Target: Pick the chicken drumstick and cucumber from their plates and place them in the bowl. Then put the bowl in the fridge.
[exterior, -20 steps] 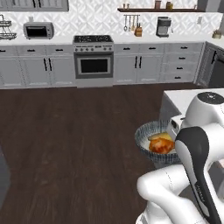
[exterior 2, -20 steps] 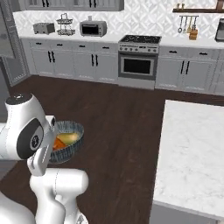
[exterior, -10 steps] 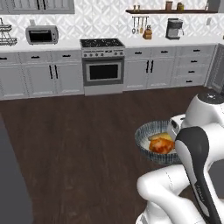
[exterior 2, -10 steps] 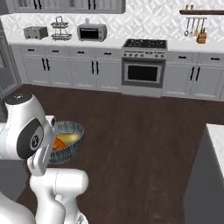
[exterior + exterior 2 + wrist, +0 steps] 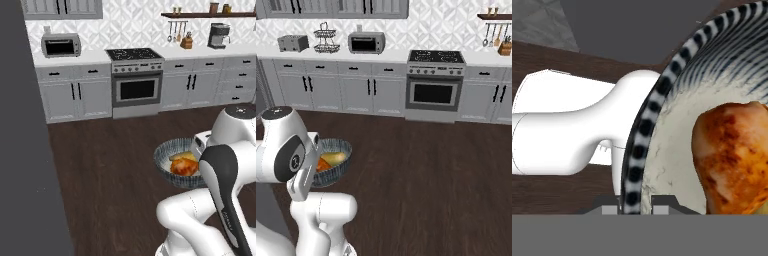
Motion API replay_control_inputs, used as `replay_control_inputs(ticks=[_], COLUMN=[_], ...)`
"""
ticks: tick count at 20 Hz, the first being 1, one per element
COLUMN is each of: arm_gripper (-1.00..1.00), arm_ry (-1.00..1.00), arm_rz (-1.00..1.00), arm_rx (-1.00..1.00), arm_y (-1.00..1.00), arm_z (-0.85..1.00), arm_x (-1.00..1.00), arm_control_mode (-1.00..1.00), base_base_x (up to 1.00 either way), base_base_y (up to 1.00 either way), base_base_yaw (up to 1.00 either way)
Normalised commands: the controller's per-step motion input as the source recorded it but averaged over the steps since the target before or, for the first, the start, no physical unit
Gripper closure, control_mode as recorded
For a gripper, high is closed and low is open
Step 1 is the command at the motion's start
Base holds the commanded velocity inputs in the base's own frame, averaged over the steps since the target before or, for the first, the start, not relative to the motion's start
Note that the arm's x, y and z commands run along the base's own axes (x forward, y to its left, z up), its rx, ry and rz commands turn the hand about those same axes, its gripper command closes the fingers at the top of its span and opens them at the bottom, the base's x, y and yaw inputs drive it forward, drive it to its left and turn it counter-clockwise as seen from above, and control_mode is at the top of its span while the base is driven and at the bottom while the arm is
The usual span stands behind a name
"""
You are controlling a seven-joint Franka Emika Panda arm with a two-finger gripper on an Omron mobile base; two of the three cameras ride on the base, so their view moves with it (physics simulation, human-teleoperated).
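I see my claw (image 5: 636,202) clamped on the bowl (image 5: 172,162) rim; inside the bowl lie the chicken drumstick (image 5: 184,168) and cucumber (image 5: 334,158), above dark floor (image 5: 115,165).

Your arm is rising from the lower right of the left base view, folding at a dark elbow joint and reaching toward frame centre. In the right base view it is occupying the lower left, its rounded joint housing sitting at mid-left. In the hand view your gripper (image 5: 636,200) is sitting at bottom centre, its jaws clamping the rim of the bowl (image 5: 643,130) between them.
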Motion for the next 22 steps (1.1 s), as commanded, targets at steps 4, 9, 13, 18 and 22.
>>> replay_control_inputs(ticks=[4, 9, 13, 18, 22], arm_gripper=[1.00, 1.00, 1.00, 1.00, 1.00], arm_ry=[0.00, 0.00, 0.00, 0.00, 0.00], arm_rz=[0.00, 0.00, 0.00, 0.00, 0.00], arm_rx=[0.00, 0.00, 0.00, 0.00, 0.00], arm_y=[0.00, 0.00, 0.00, 0.00, 0.00], arm_z=[0.00, 0.00, 0.00, 0.00, 0.00], arm_x=[0.00, 0.00, 0.00, 0.00, 0.00], arm_control_mode=[1.00, 1.00, 1.00, 1.00, 1.00], base_base_x=[1.00, 1.00, 1.00, 1.00, 1.00], base_base_y=[0.20, 0.00, 0.00, 0.00, 0.00], base_base_yaw=[0.05, 0.16, 0.28, 0.38, 0.43])
